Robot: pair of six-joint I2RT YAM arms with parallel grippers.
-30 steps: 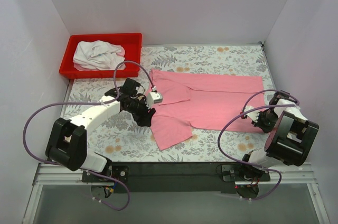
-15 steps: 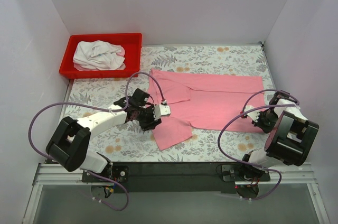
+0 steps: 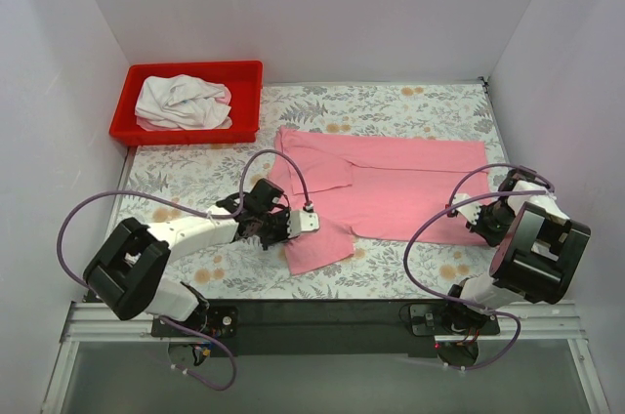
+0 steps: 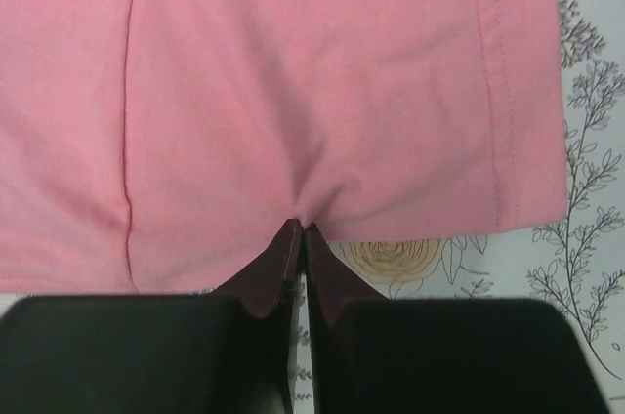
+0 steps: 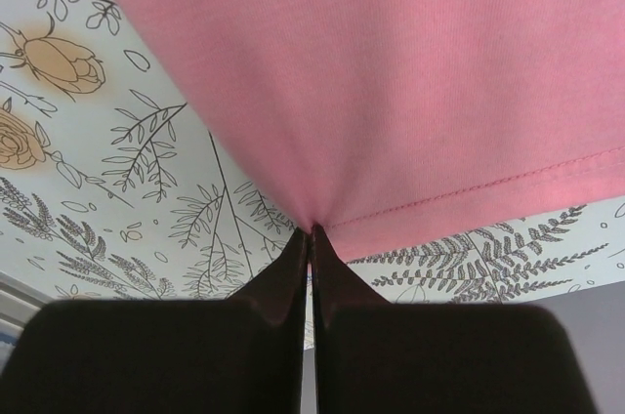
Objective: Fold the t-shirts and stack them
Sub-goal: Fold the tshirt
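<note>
pink t-shirt (image 3: 391, 185) edge pinched in left gripper (image 4: 299, 227) and right gripper (image 5: 311, 232)

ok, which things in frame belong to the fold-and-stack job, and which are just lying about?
Job:
- pink t-shirt, spread on the table
- white t-shirt, crumpled in the bin

Lying about:
- red bin
- floral table cover

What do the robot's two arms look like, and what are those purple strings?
The left arm and right arm both have white shells and chunky black joints. The purple strings are thin cables looping from base to wrist. Each arm ends in two dark, pointed fingers.
</note>
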